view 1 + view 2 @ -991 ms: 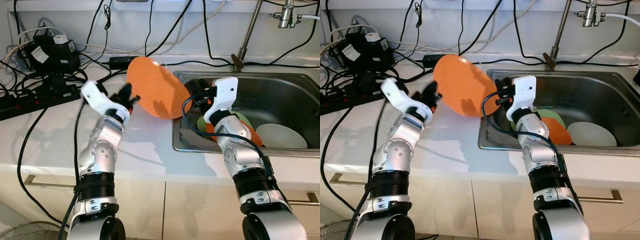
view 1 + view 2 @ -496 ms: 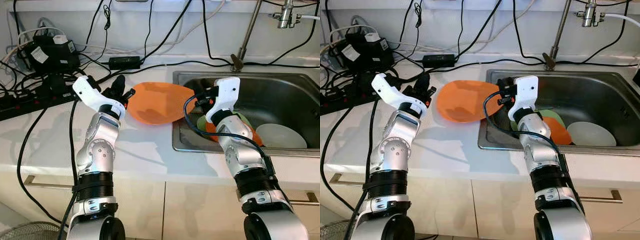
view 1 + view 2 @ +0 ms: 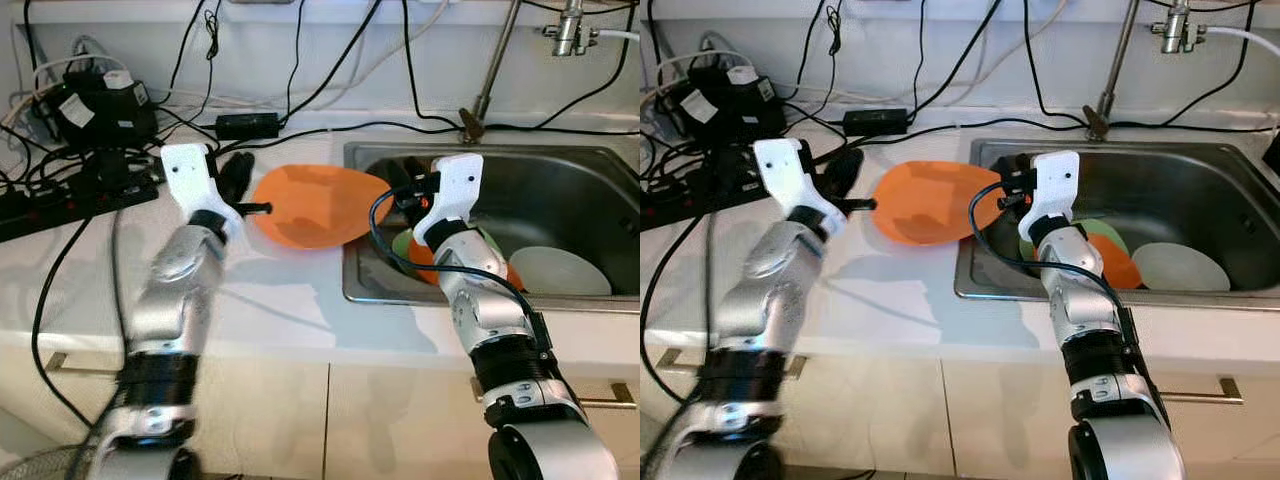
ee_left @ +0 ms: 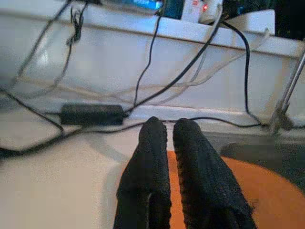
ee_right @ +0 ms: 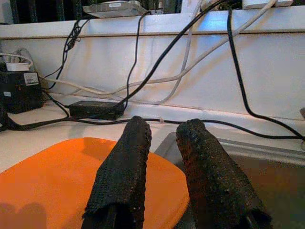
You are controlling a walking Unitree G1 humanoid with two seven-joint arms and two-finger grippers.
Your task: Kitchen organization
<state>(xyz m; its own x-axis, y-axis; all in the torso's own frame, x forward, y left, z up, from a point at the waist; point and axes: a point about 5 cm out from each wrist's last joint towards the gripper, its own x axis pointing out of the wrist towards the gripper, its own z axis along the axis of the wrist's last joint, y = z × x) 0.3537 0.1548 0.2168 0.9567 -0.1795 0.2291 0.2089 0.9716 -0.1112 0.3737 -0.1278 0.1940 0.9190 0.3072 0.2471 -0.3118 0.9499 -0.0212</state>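
Observation:
An orange plate (image 3: 315,205) lies flat on the white counter, its right edge reaching over the rim of the steel sink (image 3: 590,165). My left gripper (image 3: 245,190) hovers at the plate's left rim; in the left wrist view its fingers (image 4: 152,157) are pressed almost together above the plate (image 4: 248,191), with nothing between them. My right gripper (image 3: 400,185) sits over the plate's right edge by the sink rim, open, its fingers (image 5: 128,157) apart above the plate (image 5: 57,186).
In the sink lie a white plate (image 3: 560,270), a green plate (image 3: 404,243) and an orange dish (image 3: 505,272). The tap (image 3: 490,70) rises behind it. Power strips, adapters (image 3: 95,100) and many cables crowd the counter's back left.
The plate, tilted upright in my left gripper a second ago, now lies flat on the counter. My left arm has shifted and is blurred; the right arm has hardly moved.

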